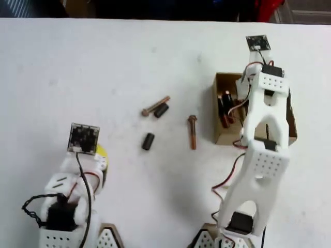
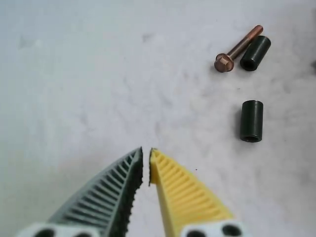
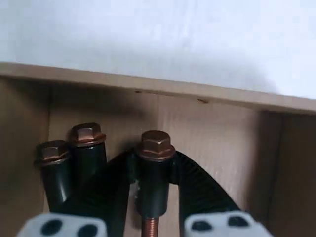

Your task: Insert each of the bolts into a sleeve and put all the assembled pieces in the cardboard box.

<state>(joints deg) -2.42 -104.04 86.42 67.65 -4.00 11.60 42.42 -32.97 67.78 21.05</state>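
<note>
now, two bolts [image 1: 155, 106] [image 1: 192, 132], two sleeves [image 1: 161, 110] [image 1: 148, 141], three assembled pieces [image 3: 154, 173] [image 3: 89, 148] [image 3: 53, 168] in cardboard box [image 3: 217, 138]

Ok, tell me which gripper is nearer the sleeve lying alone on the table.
Left. The left gripper, shut, is close by the lone sleeve; the right gripper is away inside the cardboard box, closed on an assembled piece.

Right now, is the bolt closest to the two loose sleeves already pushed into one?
No, the bolt lies alongside one sleeve, fully outside it, and the other sleeve sits apart.
</note>
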